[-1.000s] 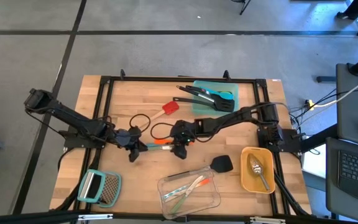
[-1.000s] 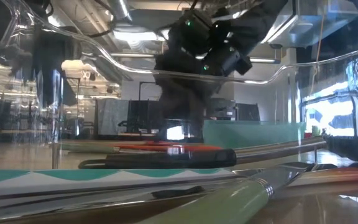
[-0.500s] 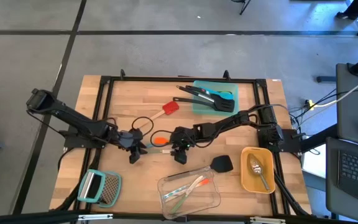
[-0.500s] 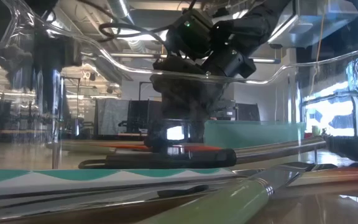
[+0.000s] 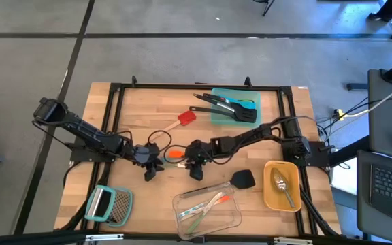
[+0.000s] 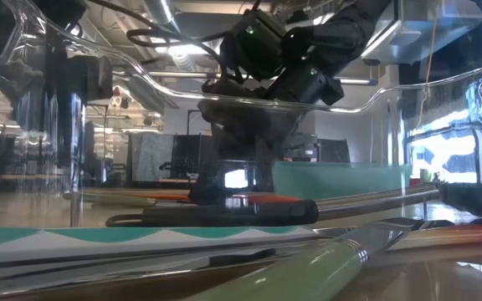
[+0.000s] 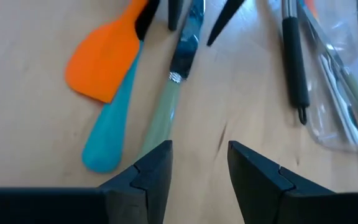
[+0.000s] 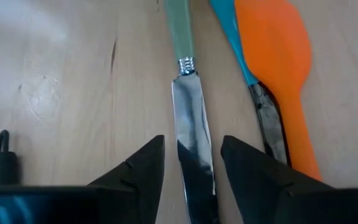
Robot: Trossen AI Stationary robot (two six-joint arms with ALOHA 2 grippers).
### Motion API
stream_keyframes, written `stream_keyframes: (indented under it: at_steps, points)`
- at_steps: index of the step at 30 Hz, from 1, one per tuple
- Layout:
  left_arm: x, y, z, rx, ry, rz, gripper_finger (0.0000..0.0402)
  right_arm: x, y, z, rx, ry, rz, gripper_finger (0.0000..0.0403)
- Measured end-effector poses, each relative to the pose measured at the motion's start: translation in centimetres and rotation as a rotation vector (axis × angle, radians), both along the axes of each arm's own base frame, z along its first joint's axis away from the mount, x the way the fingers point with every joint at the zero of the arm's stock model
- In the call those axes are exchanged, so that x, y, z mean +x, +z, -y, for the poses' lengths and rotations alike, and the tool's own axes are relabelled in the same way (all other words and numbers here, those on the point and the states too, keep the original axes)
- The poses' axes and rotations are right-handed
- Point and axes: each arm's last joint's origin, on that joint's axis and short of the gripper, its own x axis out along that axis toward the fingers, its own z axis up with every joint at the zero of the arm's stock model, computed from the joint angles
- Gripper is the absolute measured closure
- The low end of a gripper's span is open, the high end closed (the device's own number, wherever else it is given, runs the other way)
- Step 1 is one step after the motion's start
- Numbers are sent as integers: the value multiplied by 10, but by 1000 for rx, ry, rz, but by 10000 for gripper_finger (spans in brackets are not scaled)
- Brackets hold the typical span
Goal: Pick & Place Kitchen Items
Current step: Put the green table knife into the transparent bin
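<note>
Between the right gripper's [image 8: 190,163] parted fingers lay the green-handled knife's [image 8: 190,112] blade, probably ungripped, handle toward the left gripper [image 7: 199,167], also apart.

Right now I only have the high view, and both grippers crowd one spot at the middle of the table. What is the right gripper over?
Observer: A knife with a pale green handle. Its steel blade lies between the right gripper's open fingers, not yet pinched.
Operator: And the left one?
Observer: The left gripper is open and empty. The knife's handle end lies right by its fingertips.
Operator: Anything else close by?
Observer: An orange spatula and a teal-handled utensil lie alongside the knife.
</note>
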Motion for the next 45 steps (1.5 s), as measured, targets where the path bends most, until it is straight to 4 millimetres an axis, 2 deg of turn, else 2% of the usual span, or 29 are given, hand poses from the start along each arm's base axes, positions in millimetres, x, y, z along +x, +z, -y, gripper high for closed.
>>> stream_keyframes:
  at_steps: [10, 28, 32, 39, 45]
  points:
    - [2, 0, -6, 21, 22, 3, 249, -1, -4, -7, -141, -10, 13, 242]
    - [4, 1, -8, -1, 9, 17, 249, -2, -7, -14, -102, -1, -1, 244]
    - [5, 2, -9, 3, 17, 33, 249, -3, -7, -15, -91, -9, -6, 262]
    - [5, 2, -9, 17, 32, 30, 249, -4, -7, -20, -108, -37, -8, 319]
    - [5, 2, -11, 59, 49, 37, 249, -4, -7, -21, -103, -81, -10, 329]
